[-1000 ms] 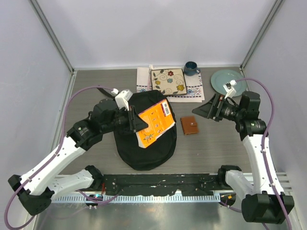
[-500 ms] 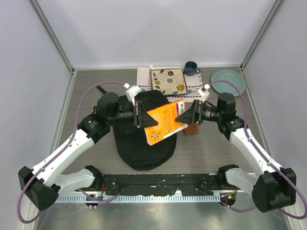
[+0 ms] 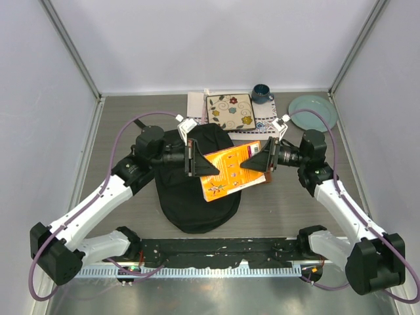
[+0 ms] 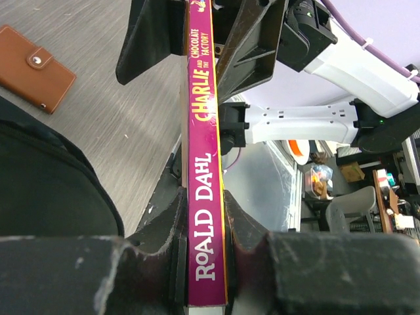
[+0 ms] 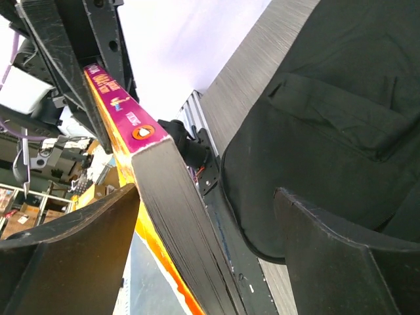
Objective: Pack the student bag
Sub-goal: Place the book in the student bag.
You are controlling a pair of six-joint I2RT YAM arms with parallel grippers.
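The black student bag (image 3: 197, 200) lies flat on the table in front of the arms; it also shows in the left wrist view (image 4: 46, 190) and the right wrist view (image 5: 328, 125). My left gripper (image 3: 198, 161) is shut on the spine end of an orange paperback book (image 3: 230, 174) with a magenta spine (image 4: 202, 170) and holds it in the air over the bag's right side. My right gripper (image 3: 257, 161) is open, its jaws straddling the book's other end (image 5: 177, 216). The book sits close to one finger (image 5: 72, 256), with a wide gap to the other.
A brown wallet (image 4: 36, 65) lies on the table right of the bag, mostly hidden below the right gripper in the top view. At the back are a flowered board (image 3: 230, 111) on a cloth (image 3: 262, 125), a blue mug (image 3: 261, 93) and a green plate (image 3: 312, 111).
My left gripper has carried the book to the right and turned it more level. My right arm has swung in from the right, and its open jaws now straddle the book's free end.
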